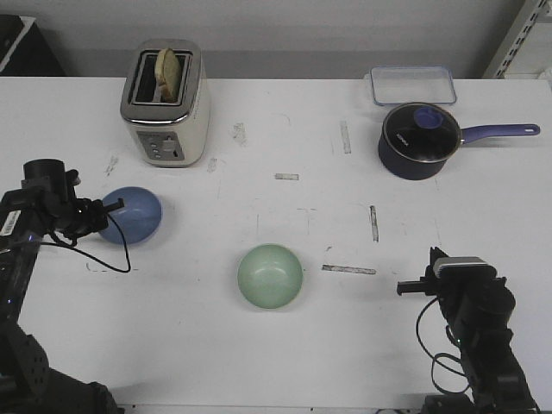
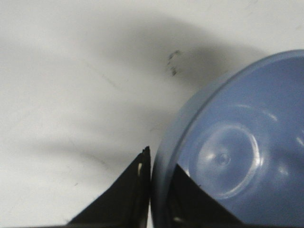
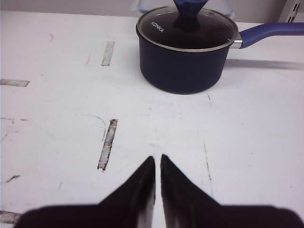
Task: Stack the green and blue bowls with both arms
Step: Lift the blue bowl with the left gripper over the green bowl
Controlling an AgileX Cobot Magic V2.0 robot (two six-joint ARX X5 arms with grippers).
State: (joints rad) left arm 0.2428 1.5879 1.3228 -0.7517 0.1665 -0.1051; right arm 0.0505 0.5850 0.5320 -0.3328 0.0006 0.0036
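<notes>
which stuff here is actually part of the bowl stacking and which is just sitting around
Part of the job:
blue bowl, its rim pinched by the left gripper
green bowl, standing free
right gripper, shut on nothing

Just lying about:
toaster
saucepan with lid
clear container

Three cameras, one tabletop
Front looks down from high; left wrist hugs the blue bowl, right wrist faces the saucepan

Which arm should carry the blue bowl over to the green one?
Left. Its gripper already pinches the blue bowl by the rim. The right gripper is shut on nothing, pointed toward the saucepan, away from the green bowl.
</notes>
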